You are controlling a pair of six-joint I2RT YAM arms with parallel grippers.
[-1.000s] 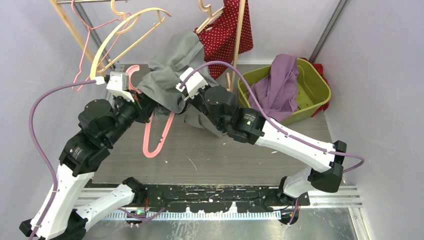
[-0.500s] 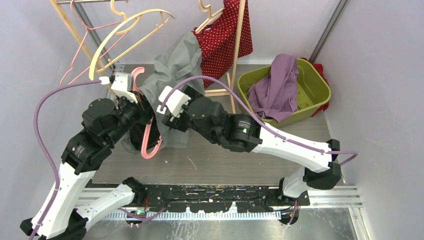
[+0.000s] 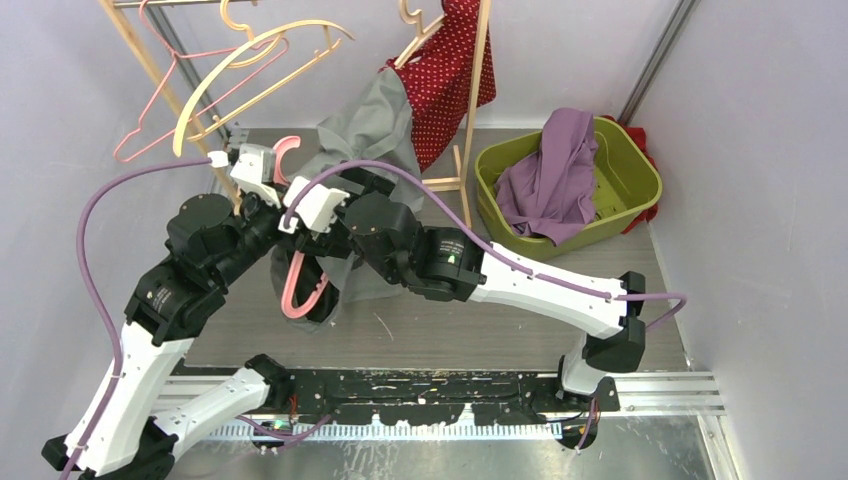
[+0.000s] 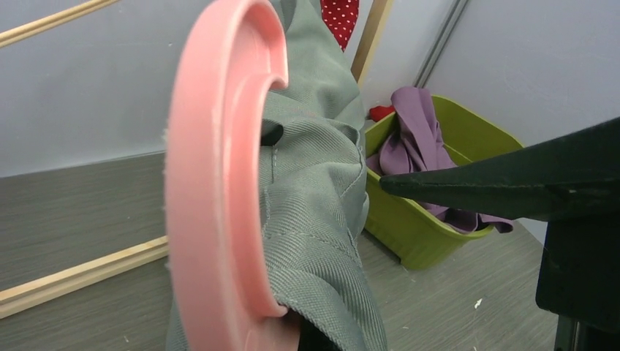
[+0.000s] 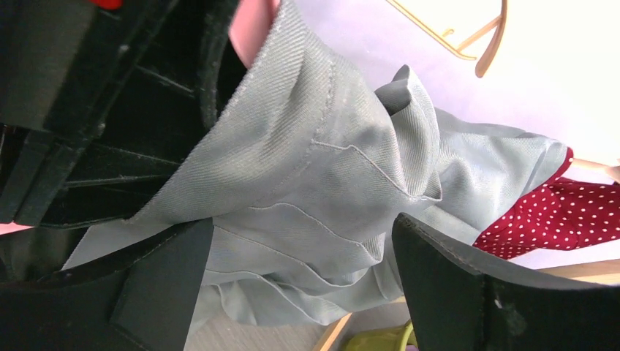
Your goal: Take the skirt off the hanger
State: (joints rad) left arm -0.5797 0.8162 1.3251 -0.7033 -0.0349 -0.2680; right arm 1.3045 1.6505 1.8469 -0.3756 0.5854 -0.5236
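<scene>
The left gripper (image 3: 275,200) is clamping shut on the pink hanger (image 4: 212,183) at centre-left of the overhead view, propping it up so the grey skirt (image 3: 365,125) is draping off it toward the red spotted garment (image 3: 450,60) at upper middle. The right gripper (image 5: 303,223) is sitting with its jaws wide around a bunched fold of that cloth without pinching it. It's likely lining up a bite to drag the skirt clear.

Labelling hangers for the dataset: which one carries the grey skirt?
The thick pink hanger, lowest of the four, with the grey skirt draped over it. The cream hanger and thin pink hanger are bare; the wooden hanger holds a red dotted garment.
</scene>
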